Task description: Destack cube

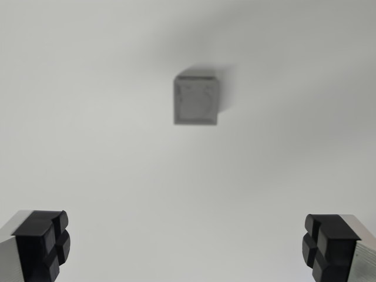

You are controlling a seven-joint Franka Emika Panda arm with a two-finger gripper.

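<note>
A grey cube point(196, 100) lies on a pale white surface, seen from above and slightly blurred, in the upper middle of the wrist view. Little more than its top face shows, so I cannot tell whether another cube sits under it. A soft shadow falls to its upper right. My gripper point(187, 247) is open wide, with one black fingertip point(44, 241) in the bottom left corner and the other in the bottom right corner. Nothing is between the fingers. The cube is well beyond the fingertips, near the centre line between them.
A plain white surface point(106, 153) fills the rest of the view around the cube.
</note>
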